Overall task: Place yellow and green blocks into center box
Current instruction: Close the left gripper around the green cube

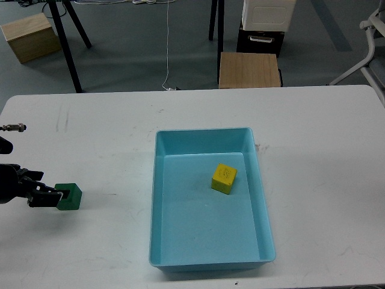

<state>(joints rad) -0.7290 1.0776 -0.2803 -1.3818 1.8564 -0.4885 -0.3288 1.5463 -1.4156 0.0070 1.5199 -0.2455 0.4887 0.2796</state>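
Observation:
A green block (70,197) sits on the white table (313,150), left of the box. My left gripper (43,191) comes in from the left edge, low over the table, just left of the green block. Its fingers look spread, and its tips reach the block's left side without enclosing it. The light-blue box (157,198) stands at the table's middle. A yellow block (224,179) lies inside it, towards the back right. My right gripper is out of view.
Beyond the table's far edge stand a wooden stool (249,70), black stand legs (68,42) and a wooden crate (29,37). A small metal plug (15,127) sticks in at the left edge.

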